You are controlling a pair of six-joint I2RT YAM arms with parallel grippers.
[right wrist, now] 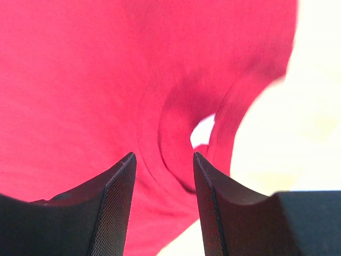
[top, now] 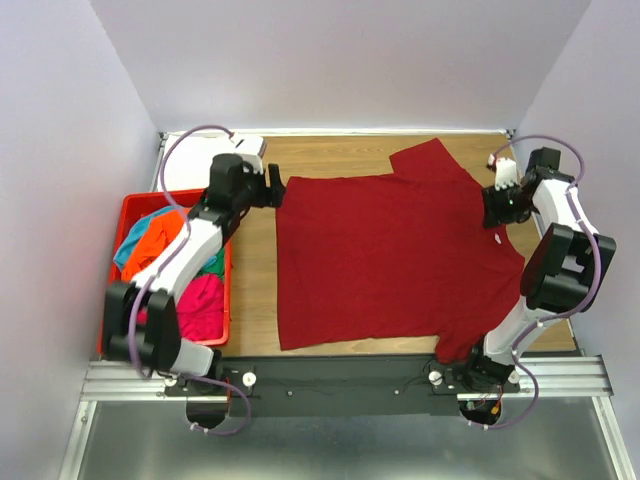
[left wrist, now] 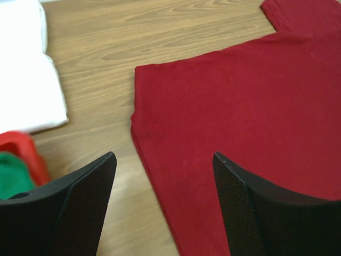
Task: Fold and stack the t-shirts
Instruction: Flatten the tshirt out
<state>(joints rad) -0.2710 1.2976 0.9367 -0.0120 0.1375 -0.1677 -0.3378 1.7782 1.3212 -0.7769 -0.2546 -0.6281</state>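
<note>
The dark red t-shirt (top: 390,260) lies spread flat on the wooden table (top: 255,280). Its hem is toward the left, its neck toward the right, one sleeve points to the far edge and the other hangs near the base of the right arm.

The left claw (top: 277,188) sits at the far left corner of the hem. Its fingers are wide apart with nothing between them. In the wrist view one finger is over bare wood and the other over red cloth, with the shirt's edge running between them.

The right claw (top: 497,212) is at the neck end of the shirt. Its wrist view is filled with red fabric, and the curved neckline (right wrist: 176,133) runs down into the gap between the two fingers. The fingers are parted – the cloth there looks loose rather than pinched.

A folded white t-shirt (top: 247,146) rests on the table at the far left corner, just beyond the left claw and apart from the red one.

A red bin (top: 128,205) stands on the left part of the table – beside the left arm. It holds a loose heap of shirts:
- an orange one (top: 160,235) on top
- a teal one (top: 130,250) beneath it
- a magenta pink one (top: 200,300) nearer the arm bases
- a green one (left wrist: 13,173), of which a bit shows in the left wrist view
</note>
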